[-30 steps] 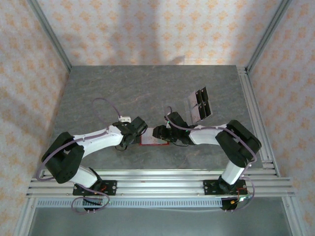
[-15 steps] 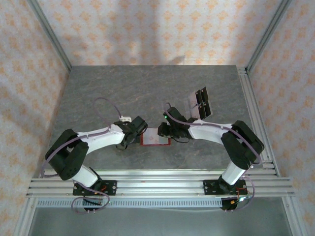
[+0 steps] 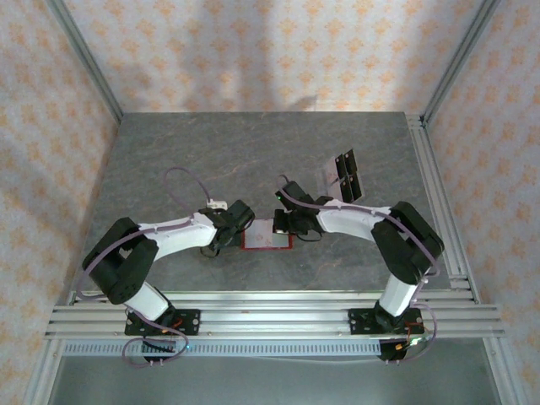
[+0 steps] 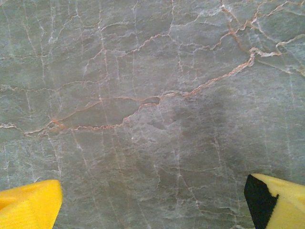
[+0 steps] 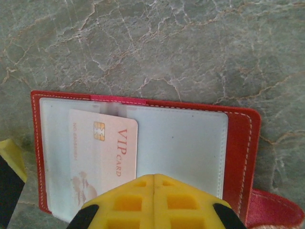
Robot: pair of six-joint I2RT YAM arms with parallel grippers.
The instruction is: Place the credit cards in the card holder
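Note:
The card holder (image 3: 266, 237) (image 5: 240, 143) lies open on the table, red with a pale lining. A pale pink credit card (image 5: 102, 152) marked VIP lies on its left half, under a clear pocket edge as far as I can tell. More credit cards (image 3: 342, 177) lie together at the back right, grey with black parts. My right gripper (image 3: 283, 224) (image 5: 153, 177) is shut, with nothing between its yellow fingertips, just over the holder's middle. My left gripper (image 3: 226, 232) (image 4: 152, 202) stands wide open over bare table by the holder's left edge.
The holder's red snap tab (image 5: 276, 212) sticks out at its right. The grey marbled table (image 3: 211, 152) has free room at the back and left. A metal rail (image 3: 434, 194) borders the right side.
The right gripper has closed from half open to shut and drawn back a little, uncovering more of the holder. The left arm has barely moved.

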